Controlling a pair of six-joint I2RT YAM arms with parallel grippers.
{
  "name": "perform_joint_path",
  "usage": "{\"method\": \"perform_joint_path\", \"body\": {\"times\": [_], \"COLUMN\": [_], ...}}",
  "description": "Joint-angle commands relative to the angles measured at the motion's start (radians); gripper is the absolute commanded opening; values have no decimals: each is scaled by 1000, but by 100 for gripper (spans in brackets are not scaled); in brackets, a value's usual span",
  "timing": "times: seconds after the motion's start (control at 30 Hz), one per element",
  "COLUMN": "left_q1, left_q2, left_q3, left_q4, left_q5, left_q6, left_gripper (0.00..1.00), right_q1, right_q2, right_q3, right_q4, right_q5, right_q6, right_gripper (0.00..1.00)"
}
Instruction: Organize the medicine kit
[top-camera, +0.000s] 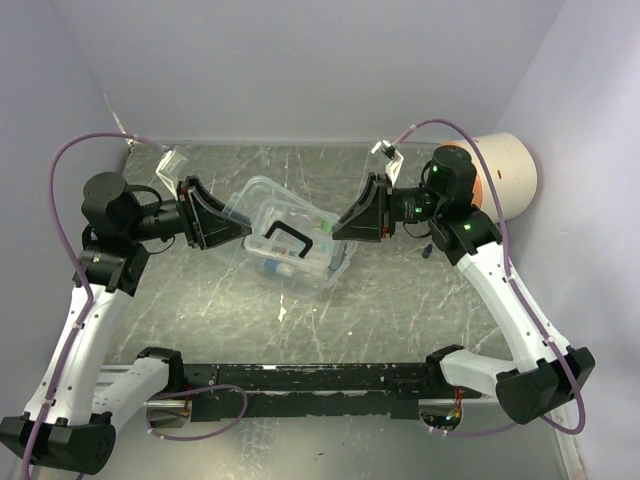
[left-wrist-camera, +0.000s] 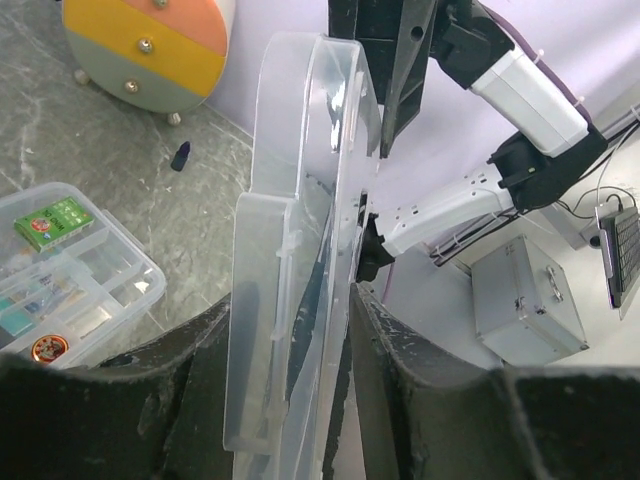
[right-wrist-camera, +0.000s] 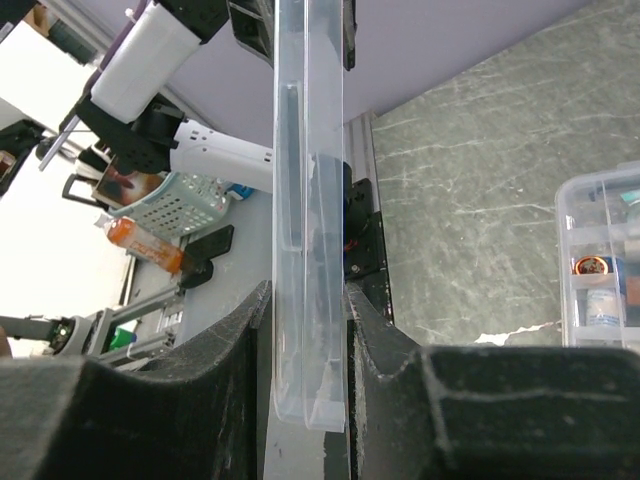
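Medicine kit (top-camera: 300, 262) lies in the centre of the top view, on a grey-green marbled table (top-camera: 400, 300). Pale lilac walls (top-camera: 300, 60) close the table in at the back and at both sides. A cream-and-orange cylinder (top-camera: 505, 175) lies in the upper right of the frame against the wall, with a small dark object (top-camera: 426, 249) on the table near it.

From above, the left gripper (top-camera: 240, 229) and the right gripper (top-camera: 342, 226) meet the kit from opposite sides, at its clear lid (top-camera: 262, 198) with the black handle (top-camera: 285, 236). How they grip does not show here.

The wrist views show it. In the left wrist view the lid stands edge-on between the black fingers, which are still closing on it. In the right wrist view the jaws are clamped on the same lid, also edge-on. Both views show that the lid is apart from the divided tray (left-wrist-camera: 70, 270), which lies open on the table, a green packet (left-wrist-camera: 50, 222) in one compartment.

Only the wrist views look past the table. The left one shows a silver case (left-wrist-camera: 525, 300) at the right. The right one shows a mint basket (right-wrist-camera: 185, 205) and an orange bottle (right-wrist-camera: 140, 243) at the left.
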Motion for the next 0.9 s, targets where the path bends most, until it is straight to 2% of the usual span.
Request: {"method": "perform_joint_path", "body": {"times": [0.0,0.07,0.2,0.27,0.43,0.53,0.67,0.8,0.87], "left_q1": [3,3,3,3,3,2,3,3,3], "left_q2": [-10,-11,-18,-20,-5,18,54,87,100], "left_q3": [15,17,26,26,35,38,-21,-73,-104], "left_q4": [-27,-39,-44,1,57,30,164,268,306], "left_q5": [43,56,63,53,5,-84,-139,-222,-278], "left_q6": [38,51,70,35,-40,-79,-241,-418,-506], "left_gripper": [52,50,33,26,22,23,21,20,20], "right_q1": [-18,-25,-28,-28,-30,-34,-35,-36,-36], "right_q2": [12,7,16,25,-8,-41,-95,-153,-186], "right_q3": [19,18,33,19,-79,-84,-105,-165,-221], "right_q4": [56,64,1,17,175,133,75,60,96], "right_q5": [-28,-29,35,69,127,317,683,901,937], "right_q6": [33,39,24,58,175,177,196,248,295], "right_gripper": [16,16,18,28,54,66,79,80,80]}}
